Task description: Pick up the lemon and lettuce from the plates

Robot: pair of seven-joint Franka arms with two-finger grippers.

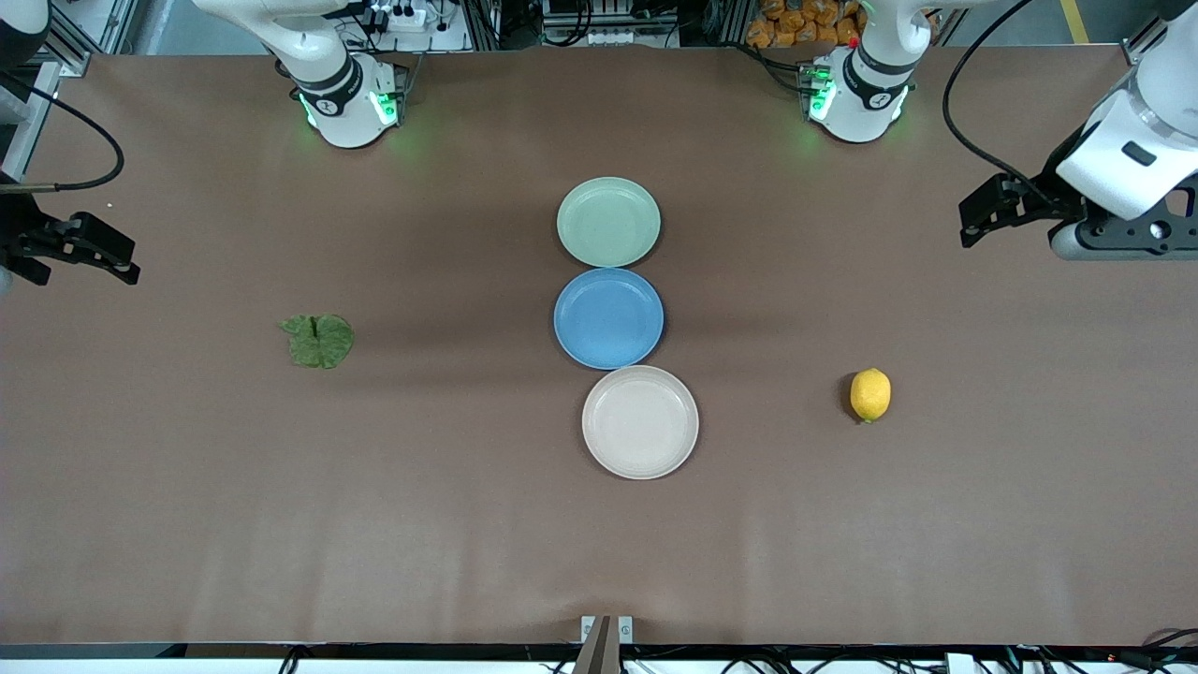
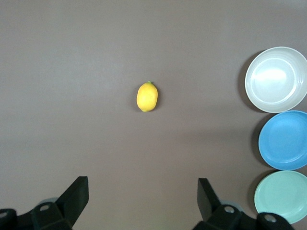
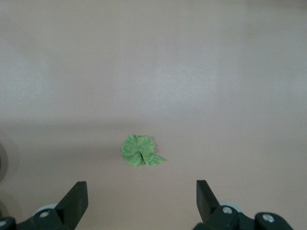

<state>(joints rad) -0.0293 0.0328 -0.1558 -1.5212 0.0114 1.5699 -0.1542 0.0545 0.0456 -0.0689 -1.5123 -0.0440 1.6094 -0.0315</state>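
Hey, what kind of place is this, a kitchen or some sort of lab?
Most likely a robotics lab, not a kitchen. Two arms are bolted to a brown work table, the left gripper and right gripper waiting open at its ends, and cables and metal framing run along the table's edges.

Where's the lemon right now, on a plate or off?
Off: the lemon lies on the bare table toward the left arm's end, beside the beige plate but well apart from it. In the left wrist view it sits ahead of the open left hand.

Robotics lab bench.
Two arm bases [image 1: 351, 103] bolted to a brown table [image 1: 468, 515]; cables and aluminium framing [image 1: 75, 42] ran along its edge.
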